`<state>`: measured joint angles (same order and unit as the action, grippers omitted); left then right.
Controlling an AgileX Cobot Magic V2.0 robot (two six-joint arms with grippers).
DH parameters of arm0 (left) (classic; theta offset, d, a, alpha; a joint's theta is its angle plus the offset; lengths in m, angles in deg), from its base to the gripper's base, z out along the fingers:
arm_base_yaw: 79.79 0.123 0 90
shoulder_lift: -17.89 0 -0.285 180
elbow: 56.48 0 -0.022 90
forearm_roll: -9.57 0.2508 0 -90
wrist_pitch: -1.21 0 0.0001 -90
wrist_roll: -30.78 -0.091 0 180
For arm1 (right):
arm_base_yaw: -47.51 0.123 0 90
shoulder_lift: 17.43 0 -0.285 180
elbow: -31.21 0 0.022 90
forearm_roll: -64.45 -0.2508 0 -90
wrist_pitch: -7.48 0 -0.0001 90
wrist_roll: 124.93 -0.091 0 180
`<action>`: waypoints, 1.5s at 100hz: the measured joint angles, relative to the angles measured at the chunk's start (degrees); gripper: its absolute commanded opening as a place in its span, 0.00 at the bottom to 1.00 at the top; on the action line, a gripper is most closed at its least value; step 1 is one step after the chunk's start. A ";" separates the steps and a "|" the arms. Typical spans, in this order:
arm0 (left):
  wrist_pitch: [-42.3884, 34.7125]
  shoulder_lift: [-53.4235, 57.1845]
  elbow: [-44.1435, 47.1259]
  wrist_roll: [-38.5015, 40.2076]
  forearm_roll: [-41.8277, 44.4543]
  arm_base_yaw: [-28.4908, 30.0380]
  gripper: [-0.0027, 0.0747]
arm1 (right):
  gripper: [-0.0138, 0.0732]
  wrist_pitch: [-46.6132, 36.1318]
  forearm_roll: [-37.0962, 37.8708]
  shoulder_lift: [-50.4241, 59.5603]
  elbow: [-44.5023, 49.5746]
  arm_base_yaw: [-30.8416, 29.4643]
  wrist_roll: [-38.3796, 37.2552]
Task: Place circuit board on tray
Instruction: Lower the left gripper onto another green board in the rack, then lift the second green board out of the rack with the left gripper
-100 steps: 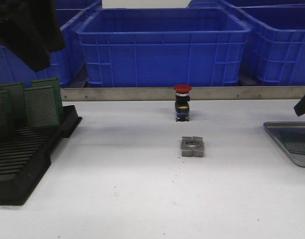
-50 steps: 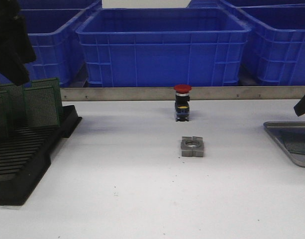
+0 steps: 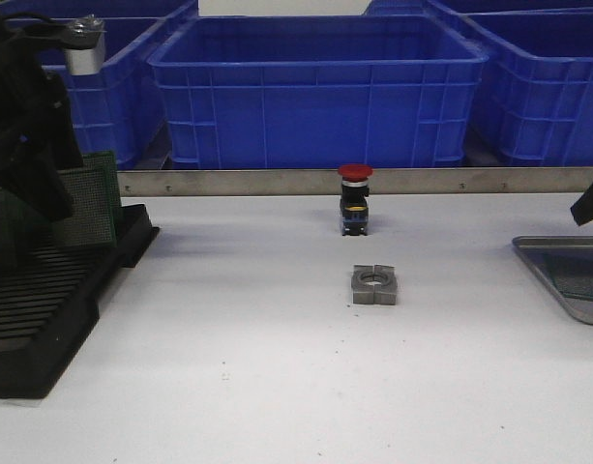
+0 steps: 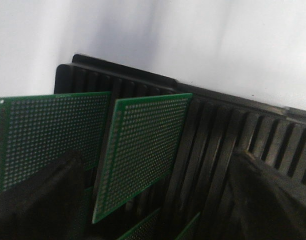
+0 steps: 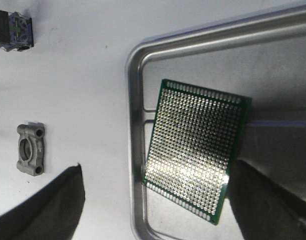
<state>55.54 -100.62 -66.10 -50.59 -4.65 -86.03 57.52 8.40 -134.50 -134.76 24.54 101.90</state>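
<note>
Left wrist view shows the left gripper (image 4: 153, 200) with its two dark fingers spread wide, one in the lower left of the frame and one in the lower right, with nothing between them yet. Between and above the fingers a green circuit board (image 4: 143, 150) stands on edge in the black slotted rack (image 4: 232, 135), tilted slightly, with a second board (image 4: 48, 130) beside it in the left half of the frame. In the front view the left arm fills the upper left, over the rack.

Right wrist view shows the right gripper (image 5: 153, 200) likewise spread and empty, hovering over the tray (image 5: 138, 125), where one circuit board (image 5: 195, 152) already lies flat and skewed near the tray's corner. A grey metal block (image 5: 30, 155) and a push button (image 5: 13, 27) sit on the white table along the left edge of that frame.

The board looks thin, light and rigid, likely smooth-faced; a pinch across its upper free edge seems safest, lifting straight out of the slot to avoid snagging.
</note>
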 measured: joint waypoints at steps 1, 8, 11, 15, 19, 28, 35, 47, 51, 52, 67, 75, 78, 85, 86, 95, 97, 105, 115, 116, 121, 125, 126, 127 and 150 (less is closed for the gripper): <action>0.01 -0.13 0.00 0.00 0.12 0.00 0.75 | 0.86 0.00 0.00 0.00 0.00 0.00 0.00; -0.07 -0.48 0.00 0.00 0.13 0.00 0.72 | 0.86 0.12 0.00 0.00 0.00 0.00 0.00; -0.07 -0.46 0.00 0.00 0.13 0.00 0.70 | 0.86 0.11 0.00 0.00 0.00 0.00 0.00; -0.07 -0.46 0.00 0.00 0.13 0.00 0.64 | 0.86 0.22 0.00 0.00 0.00 0.00 0.00; -0.07 -0.46 0.00 0.00 0.13 0.00 0.55 | 0.86 0.20 0.00 0.00 0.00 0.00 0.00; -0.07 -0.46 0.00 0.00 0.13 0.00 0.31 | 0.86 0.33 0.00 0.00 0.00 0.00 0.11; -0.07 -0.46 0.00 0.00 0.13 0.00 0.11 | 0.86 0.33 0.00 0.00 0.00 0.00 0.11; 0.31 -0.46 -0.01 -0.12 0.35 0.00 0.01 | 0.86 0.33 0.00 0.00 0.00 0.00 0.11; 1.33 -0.46 -0.24 -0.35 0.59 0.00 0.01 | 0.86 0.33 0.00 0.00 0.00 0.00 0.11; 1.64 -0.46 -0.25 -0.47 0.57 0.00 0.01 | 0.86 0.33 0.00 0.00 0.00 0.00 0.11; 5.43 -0.46 -2.62 -0.60 0.92 0.00 0.01 | 0.86 0.33 0.00 0.00 0.00 0.00 0.11; 8.08 -0.46 -6.05 0.54 0.81 0.00 0.01 | 0.86 0.33 0.00 0.00 0.00 0.00 0.11; 9.29 -0.46 -7.27 0.81 0.81 0.00 0.01 | 0.86 0.33 0.00 0.00 0.00 0.00 0.11; 12.93 -0.46 -10.41 1.22 0.26 0.00 0.01 | 0.86 0.33 0.00 0.00 0.00 0.00 0.11; 13.22 -0.46 -10.72 1.22 0.10 0.00 0.01 | 0.86 0.33 0.00 0.00 0.00 0.00 0.11; 15.10 0.18 -14.19 2.37 -1.88 0.00 0.01 | 0.86 0.33 0.00 0.00 0.00 0.00 0.11; 15.25 0.52 -14.71 2.75 -2.61 0.00 0.01 | 0.86 0.33 0.00 0.00 0.00 0.00 0.11; 15.53 2.49 -15.69 3.82 -5.98 0.00 0.01 | 0.86 0.33 0.00 0.00 0.00 0.00 0.11; 16.02 5.80 -16.12 4.15 -10.98 -0.62 0.01 | 0.86 0.33 0.00 0.00 0.00 0.00 0.11; 16.02 6.00 -16.12 4.15 -11.36 -0.74 0.01 | 0.86 0.33 0.00 0.00 0.00 0.00 0.11; 16.27 7.36 -16.22 4.87 -14.25 -1.59 0.01 | 0.86 0.33 0.00 0.00 0.00 0.00 0.11; 16.40 8.35 -16.22 5.55 -15.91 -2.68 0.01 | 0.86 0.33 0.00 0.00 0.00 0.00 0.11; 16.40 8.48 -16.22 5.83 -16.49 -2.89 0.01 | 0.86 0.33 0.00 0.00 0.00 0.00 0.11; 16.47 8.73 -16.22 5.99 -16.77 -3.34 0.01 | 0.86 0.33 0.00 0.00 0.00 0.00 0.11; 16.62 9.58 -15.83 9.73 -19.43 -13.17 0.01 | 0.86 0.33 0.00 0.00 0.00 0.00 0.11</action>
<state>72.15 -91.04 -81.93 -40.86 -24.07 -99.21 57.85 8.40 -134.50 -134.76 24.54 102.01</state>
